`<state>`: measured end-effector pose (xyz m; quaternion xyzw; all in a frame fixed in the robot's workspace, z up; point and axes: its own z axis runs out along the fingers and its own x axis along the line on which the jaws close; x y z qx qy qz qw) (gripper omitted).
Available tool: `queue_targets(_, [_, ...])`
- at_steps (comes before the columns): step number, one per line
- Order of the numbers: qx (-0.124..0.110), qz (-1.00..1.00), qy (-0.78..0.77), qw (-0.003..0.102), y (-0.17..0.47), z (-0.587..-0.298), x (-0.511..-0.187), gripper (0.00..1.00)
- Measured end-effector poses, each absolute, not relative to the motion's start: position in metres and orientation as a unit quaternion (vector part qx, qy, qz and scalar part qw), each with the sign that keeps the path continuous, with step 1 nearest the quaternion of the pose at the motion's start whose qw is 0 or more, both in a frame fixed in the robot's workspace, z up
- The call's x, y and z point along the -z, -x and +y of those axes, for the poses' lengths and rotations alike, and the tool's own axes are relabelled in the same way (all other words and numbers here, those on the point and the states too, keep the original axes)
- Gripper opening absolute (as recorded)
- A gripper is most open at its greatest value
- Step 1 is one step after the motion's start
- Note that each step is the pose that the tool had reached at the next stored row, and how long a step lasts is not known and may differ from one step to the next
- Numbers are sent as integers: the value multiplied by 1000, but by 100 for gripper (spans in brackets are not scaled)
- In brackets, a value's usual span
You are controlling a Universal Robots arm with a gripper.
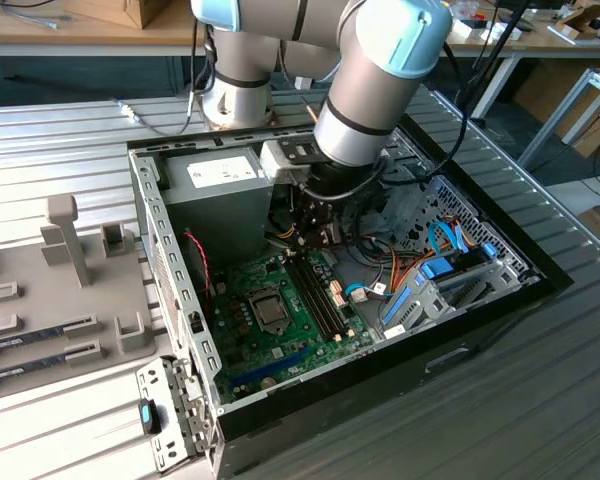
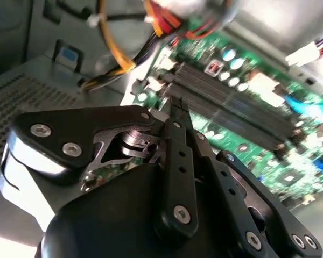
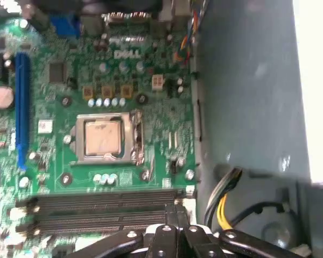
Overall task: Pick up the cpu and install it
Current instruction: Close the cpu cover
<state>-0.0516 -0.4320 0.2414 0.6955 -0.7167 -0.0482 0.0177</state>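
- Hovering inside the open computer case (image 1: 156, 235), the end effector (image 2: 177, 106) is hanging above the memory slots (image 3: 97, 205), its fingers pressing together on nothing.
- The cpu (image 3: 103, 137) is sitting in the socket frame on the motherboard (image 3: 167, 115), apart from the fingertips.
- The case is resting on the ribbed worktop (image 1: 70, 130).

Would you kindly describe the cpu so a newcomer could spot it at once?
In the open computer case, find the green motherboard. The cpu sits in the silver socket frame near the long black memory slots; unlike those, it is a flat, square metal plate.
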Motion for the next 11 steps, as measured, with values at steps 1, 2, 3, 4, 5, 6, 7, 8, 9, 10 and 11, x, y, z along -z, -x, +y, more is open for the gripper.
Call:
queue_targets(1, [48,-717,-695,18,58,-431,-241,11])
queue_targets(2, [48,-717,-695,17,67,-431,-241,11])
queue_targets(3, [48,-717,-695,17,73,-431,-241,11])
queue_targets(4, [48,-717,-696,17,76,-431,-241,11])
queue_targets(5, [48,-717,-696,17,77,-432,-241,11])
queue_targets(6, [48,-717,-696,17,78,-434,-241,11])
queue_targets(7, [48,-717,-696,17,79,-435,-241,11])
queue_targets(8, [48,-717,-696,17,80,-437,-241,11])
queue_targets(9, [48,-717,-696,17,80,-438,-241,11])
queue_targets(10, [48,-717,-696,17,81,-439,-241,11])
queue_targets(11, [48,-716,-696,16,81,-439,-241,11])
